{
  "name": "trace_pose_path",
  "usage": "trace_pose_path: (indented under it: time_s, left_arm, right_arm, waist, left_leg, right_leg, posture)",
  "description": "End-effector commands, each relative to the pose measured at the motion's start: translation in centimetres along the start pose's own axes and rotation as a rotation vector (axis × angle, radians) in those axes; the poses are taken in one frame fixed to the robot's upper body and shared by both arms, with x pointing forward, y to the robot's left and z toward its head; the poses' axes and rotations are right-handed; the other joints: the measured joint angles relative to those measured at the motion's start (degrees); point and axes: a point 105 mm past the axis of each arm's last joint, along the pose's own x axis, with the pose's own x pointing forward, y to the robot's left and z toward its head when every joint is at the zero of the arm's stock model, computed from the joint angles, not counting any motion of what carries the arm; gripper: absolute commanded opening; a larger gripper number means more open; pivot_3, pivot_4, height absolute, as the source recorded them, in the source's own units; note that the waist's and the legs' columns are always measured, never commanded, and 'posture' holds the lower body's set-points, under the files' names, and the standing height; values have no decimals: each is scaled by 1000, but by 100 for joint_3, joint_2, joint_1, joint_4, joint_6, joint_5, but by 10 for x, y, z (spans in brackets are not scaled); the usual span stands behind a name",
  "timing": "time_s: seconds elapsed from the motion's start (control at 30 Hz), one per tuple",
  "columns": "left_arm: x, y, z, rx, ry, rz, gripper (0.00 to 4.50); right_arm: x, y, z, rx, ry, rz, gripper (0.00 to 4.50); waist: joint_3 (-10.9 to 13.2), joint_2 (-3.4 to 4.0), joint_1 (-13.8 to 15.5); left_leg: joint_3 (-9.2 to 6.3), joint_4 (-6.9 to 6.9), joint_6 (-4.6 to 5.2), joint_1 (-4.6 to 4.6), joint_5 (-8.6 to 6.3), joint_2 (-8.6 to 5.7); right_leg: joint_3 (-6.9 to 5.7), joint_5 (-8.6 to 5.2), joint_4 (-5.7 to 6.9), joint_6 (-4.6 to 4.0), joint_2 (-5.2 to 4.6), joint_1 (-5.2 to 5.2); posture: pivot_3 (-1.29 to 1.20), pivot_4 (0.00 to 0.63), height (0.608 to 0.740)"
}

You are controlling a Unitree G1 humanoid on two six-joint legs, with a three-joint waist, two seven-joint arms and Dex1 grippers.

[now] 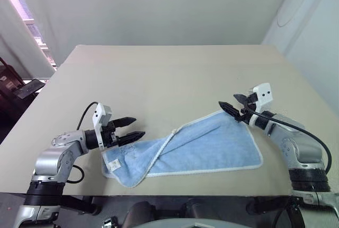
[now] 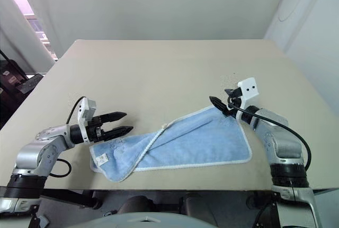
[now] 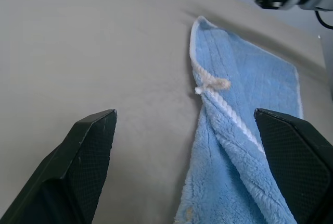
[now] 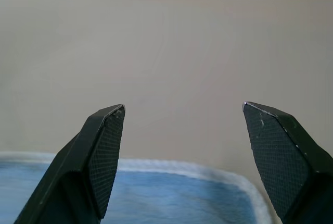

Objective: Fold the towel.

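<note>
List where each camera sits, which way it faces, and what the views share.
Left eye, right eye: on the head, looking forward and down at the table, the towel and both arms.
Left wrist: along the open left end effector, over the towel.
Right wrist: along the open right end effector, over the towel's edge.
Shared: the towel.

Soft even daylight, brightest at window (image 1: 24,5) upper left; faint shadows; wrist views perhaps slightly soft.

A beige worktop (image 1: 169,79) fills the middle of the frame; a white wall (image 1: 159,5) rises behind it, along the top.
</note>
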Motion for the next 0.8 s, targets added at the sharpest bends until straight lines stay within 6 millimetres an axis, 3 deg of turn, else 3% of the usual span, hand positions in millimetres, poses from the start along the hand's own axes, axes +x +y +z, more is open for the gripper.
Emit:
trace_pose_path:
  time_s: [0.03, 0.1, 0.27, 0.67, 0.8]
  left_arm:
    - [-2, -12, 11, 44, 1, -48, 4461]
    - [-5, -16, 9, 43, 8, -50, 4461]
    - [-6, -26, 5, 44, 16, -43, 4461]
    - [-15, -26, -5, 33, 29, -3, 4461]
    - [-16, -23, -7, 34, 27, -4, 4500]
  right_arm:
    - [15, -12, -2, 21, 45, -22, 3794]
    - [23, -20, -15, 54, 116, -35, 3794]
    - [19, -33, -29, 53, 192, -33, 3794]
    - [18, -31, -44, 17, 307, 53, 3794]
    - [22, -31, -43, -39, 303, 42, 2472]
  waist:
    - [0, 1, -6]
    - [1, 2, -26]
    - [3, 6, 10]
    - [1, 7, -11]
    - [0, 6, -14]
  left_leg:
    - [2, 0, 0, -7, 0, 0]
    - [11, 1, 0, -4, 0, 0]
    - [12, -1, 1, -1, 0, 0]
    - [14, 1, 1, 7, 0, 2]
    - [14, 3, 0, 10, 0, 2]
  right_leg:
    - [0, 0, 0, 0, -1, -6]
    - [8, 1, 0, 0, -1, -6]
    - [11, 0, 1, -1, -1, -6]
    - [11, 1, 2, 0, 0, 1]
    - [12, 1, 2, 0, 0, 4]
  posture:
    - [0, 0, 724]
    - [0, 0, 724]
    - [0, 0, 724]
    - [0, 0, 724]
    - [0, 0, 724]
